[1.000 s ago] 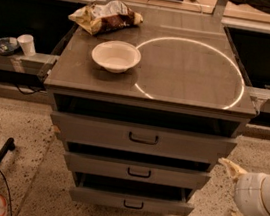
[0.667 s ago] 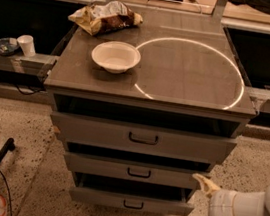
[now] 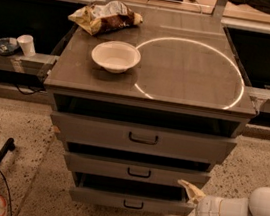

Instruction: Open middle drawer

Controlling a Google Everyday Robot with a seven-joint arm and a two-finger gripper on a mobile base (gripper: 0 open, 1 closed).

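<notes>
**Hand low right of cabinet, mid drawer pull not yet taken**

The middle drawer [image 3: 175, 177] sits btwn the taller top drawer [image 3: 96, 132] and the lowest drawer [image 3: 96, 197] of the grey cabinet [image 3: 52, 83]. Its front is low and wide, w/ a small black pull handle [image 3: 139, 173] at centre. A dark gap shows above the front panel, but I can't tell how far out it stands.

The hand [image 3: 189, 211] is at the cabinet's lower right corner, just beside the right ends of the mid and lowest drawers. Its two fingers are spread apart w/ nothing btwn them, well off from the pull.

Handling, as a guess: sheet-metal drawer, stiff, prob. runs on slides, so a straight pull outward should do. The front is smooth w/ no lip to grab, so the pull is the only real hold. It's small and shallow, so fingertips need to hook or pinch its bar squarely or they'll slip off.

On the surface [image 3: 188, 87]: a white bowl [image 3: 115, 55] and a crumpled chip bag [image 3: 106, 18], both light; a jerky pull may shake them.
</notes>
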